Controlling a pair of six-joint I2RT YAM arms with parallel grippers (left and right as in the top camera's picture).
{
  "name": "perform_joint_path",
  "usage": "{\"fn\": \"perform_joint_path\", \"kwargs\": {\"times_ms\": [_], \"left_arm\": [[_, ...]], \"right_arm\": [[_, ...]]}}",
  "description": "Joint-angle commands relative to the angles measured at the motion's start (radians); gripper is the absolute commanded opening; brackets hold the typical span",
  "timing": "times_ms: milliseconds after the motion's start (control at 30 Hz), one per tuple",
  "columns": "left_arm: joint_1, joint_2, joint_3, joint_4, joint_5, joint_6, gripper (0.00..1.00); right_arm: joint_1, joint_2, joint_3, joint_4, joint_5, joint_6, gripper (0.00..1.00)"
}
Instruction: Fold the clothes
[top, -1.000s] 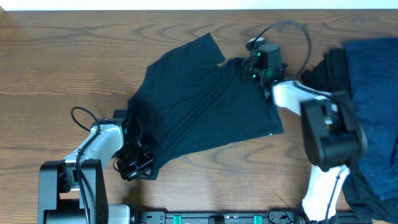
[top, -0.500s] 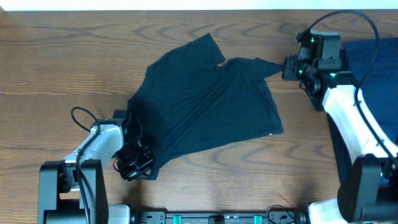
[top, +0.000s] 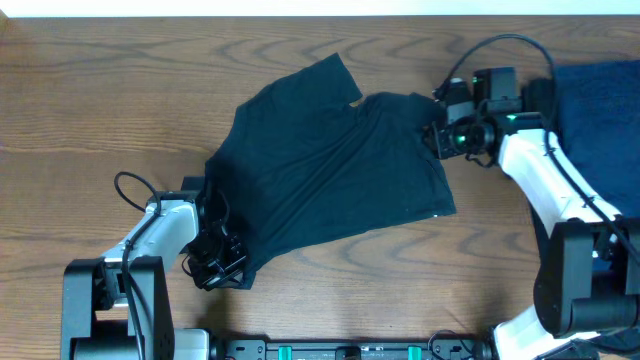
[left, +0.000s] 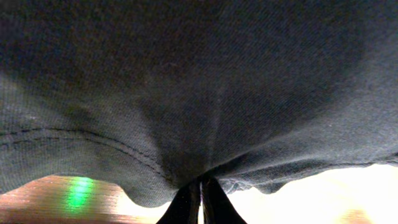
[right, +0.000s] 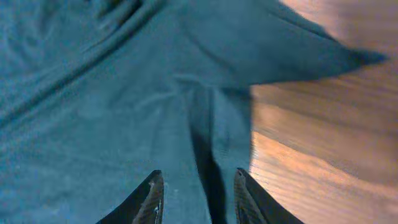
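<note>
Nearest us, the left gripper (top: 216, 256) is clamped on the near-left corner of the black T-shirt (top: 330, 170), with fabric pinched between its closed fingers (left: 185, 205). The shirt lies mid-table (top: 90, 110). Its long axis runs diagonally from that corner toward the far right, and one sleeve (top: 335, 75) juts out at the far edge. We see dark, creased cloth. At its far-right corner the right gripper (top: 438, 138) has its fingers (right: 149, 196) spread apart over the hem. Navy garments (top: 600, 100) lie at the right edge.
</note>
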Motion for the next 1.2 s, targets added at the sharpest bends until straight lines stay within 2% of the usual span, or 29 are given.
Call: {"fn": "perform_joint_path", "kwargs": {"times_ms": [0,367,433,500,533,633,733,867,933,1167], "left_arm": [[-0.002,0.010,-0.025,0.028,-0.025,-0.009,0.06],[-0.002,0.010,-0.025,0.027,-0.024,-0.009,0.06],[-0.002,0.010,-0.025,0.027,-0.024,-0.009,0.06],[-0.002,0.010,-0.025,0.026,-0.024,-0.009,0.06],[-0.002,0.010,-0.025,0.025,-0.025,-0.009,0.06],[-0.002,0.010,-0.025,0.024,-0.025,-0.009,0.06],[-0.002,0.010,-0.025,0.024,-0.025,-0.009,0.06],[-0.002,0.010,-0.025,0.024,-0.025,-0.009,0.06],[-0.002,0.010,-0.025,0.024,-0.025,-0.009,0.07],[-0.002,0.010,-0.025,0.024,-0.029,-0.009,0.06]], "right_arm": [[0.035,0.034,-0.010,-0.006,0.061,-0.111,0.37],[0.084,0.201,-0.010,0.042,0.100,-0.109,0.41],[0.084,0.212,-0.010,0.054,0.144,-0.108,0.32],[0.082,0.211,-0.010,0.058,0.240,-0.053,0.08],[0.079,0.206,-0.008,0.058,0.286,-0.018,0.01],[0.064,0.193,-0.008,0.048,0.360,0.050,0.01],[0.047,0.185,-0.008,0.023,0.360,0.063,0.01],[0.014,0.185,-0.008,-0.039,0.360,0.071,0.07],[-0.005,0.185,-0.008,-0.061,0.360,0.084,0.20],[-0.086,0.185,-0.009,-0.175,0.360,0.224,0.35]]}}
